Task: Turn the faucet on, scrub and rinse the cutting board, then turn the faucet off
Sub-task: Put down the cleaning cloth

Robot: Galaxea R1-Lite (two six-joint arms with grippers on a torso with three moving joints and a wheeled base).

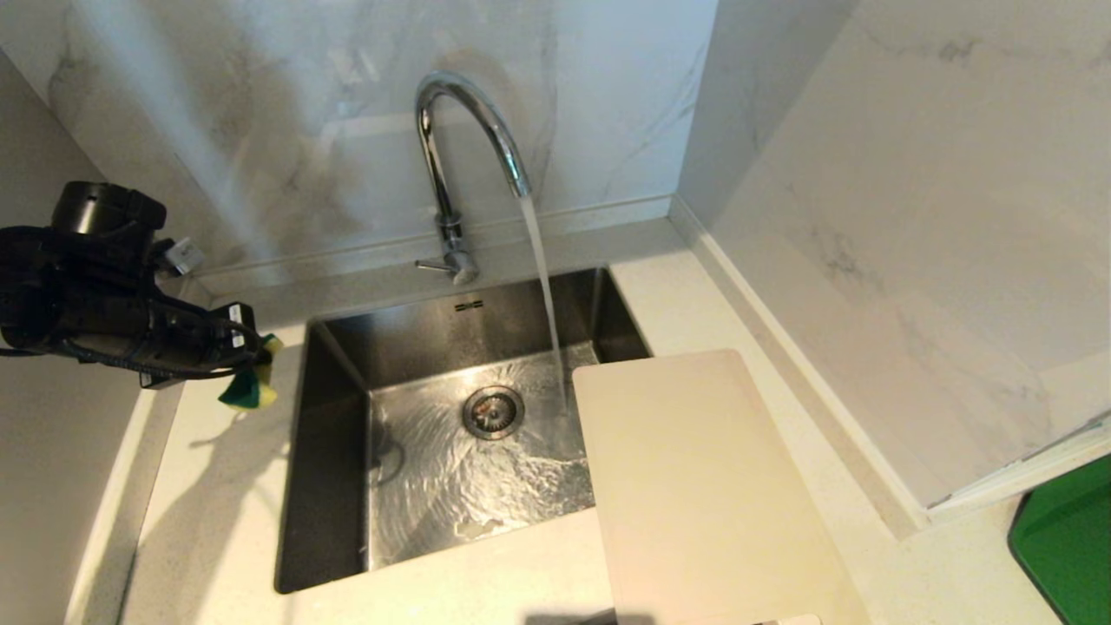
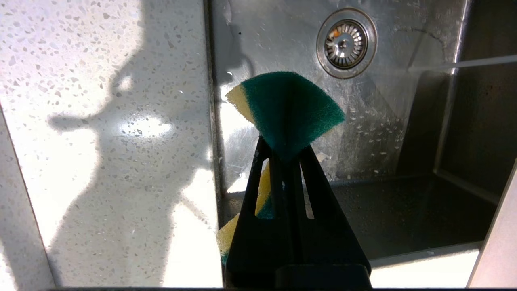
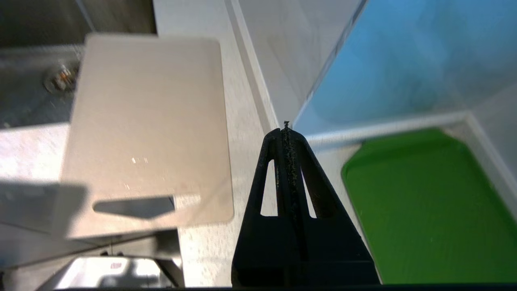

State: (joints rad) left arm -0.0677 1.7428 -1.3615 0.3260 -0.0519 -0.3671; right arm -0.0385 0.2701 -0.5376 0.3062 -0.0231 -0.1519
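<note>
The chrome faucet (image 1: 451, 174) stands behind the steel sink (image 1: 338, 417) and water streams from its spout into the basin. The pale cutting board (image 1: 703, 486) (image 3: 149, 121) lies flat on the counter right of the sink, one corner over the basin, its handle slot toward the counter's front edge. At the left of the sink, above the counter, my left gripper (image 1: 252, 369) (image 2: 284, 151) is shut on a green-and-yellow sponge (image 2: 288, 107) (image 1: 250, 386). My right gripper (image 3: 286, 131) is shut and empty, hovering over the counter between the board and the green tray; it is outside the head view.
A dark green tray (image 1: 1068, 547) (image 3: 424, 206) lies on the counter at the far right. A marble wall (image 1: 911, 217) juts out right of the board. The drain (image 1: 493, 411) sits mid-basin, with water rippling across the sink floor.
</note>
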